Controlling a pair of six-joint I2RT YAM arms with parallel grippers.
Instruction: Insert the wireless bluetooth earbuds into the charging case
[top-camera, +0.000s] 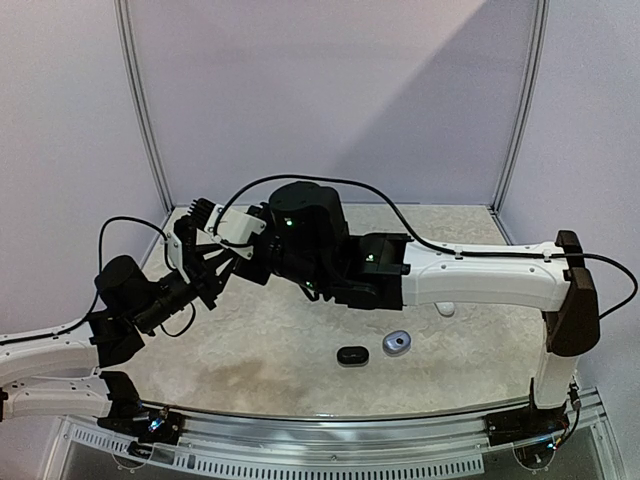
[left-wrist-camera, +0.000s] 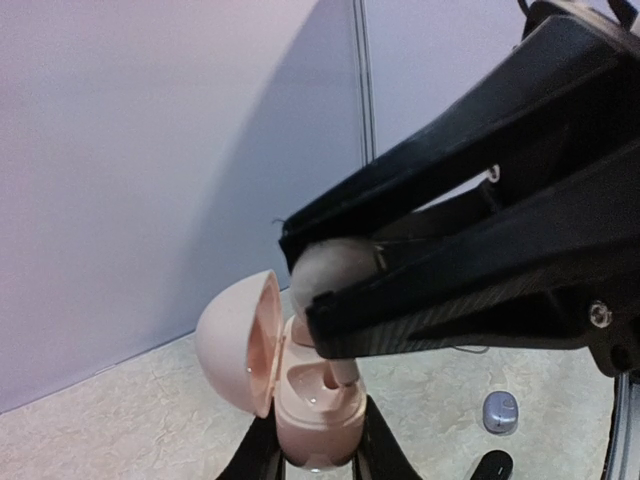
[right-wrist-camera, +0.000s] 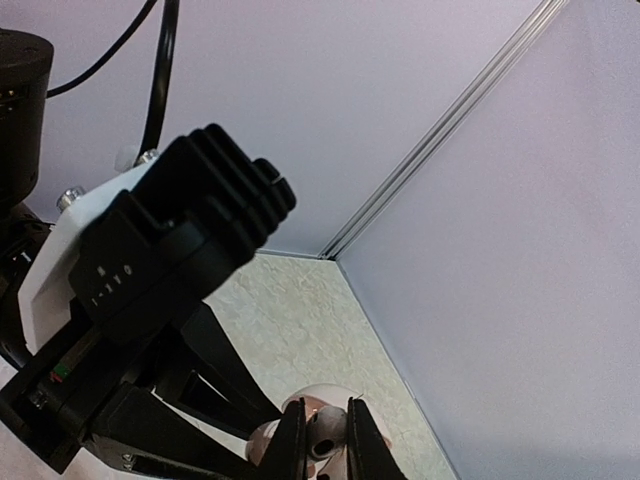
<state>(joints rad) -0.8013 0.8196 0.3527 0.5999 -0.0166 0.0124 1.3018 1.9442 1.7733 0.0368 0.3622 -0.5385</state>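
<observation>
My left gripper (left-wrist-camera: 320, 452) is shut on a pink charging case (left-wrist-camera: 312, 412), held upright above the table with its domed lid (left-wrist-camera: 235, 340) swung open to the left. My right gripper (left-wrist-camera: 300, 280) is shut on a pale earbud (left-wrist-camera: 335, 266) directly over the case. The earbud's stem (left-wrist-camera: 346, 372) reaches down into the near socket. In the right wrist view the earbud (right-wrist-camera: 326, 432) sits pinched between the right gripper (right-wrist-camera: 326, 428) fingers, with the case lid (right-wrist-camera: 322, 390) just behind. From above, both grippers meet at the table's left (top-camera: 215, 268); the case is hidden there.
A black oval case (top-camera: 352, 354) and a silvery-grey one (top-camera: 397, 342) lie on the speckled table (top-camera: 280, 340) near the front middle. A small white object (top-camera: 446, 309) shows under the right forearm. Walls close the back and both sides.
</observation>
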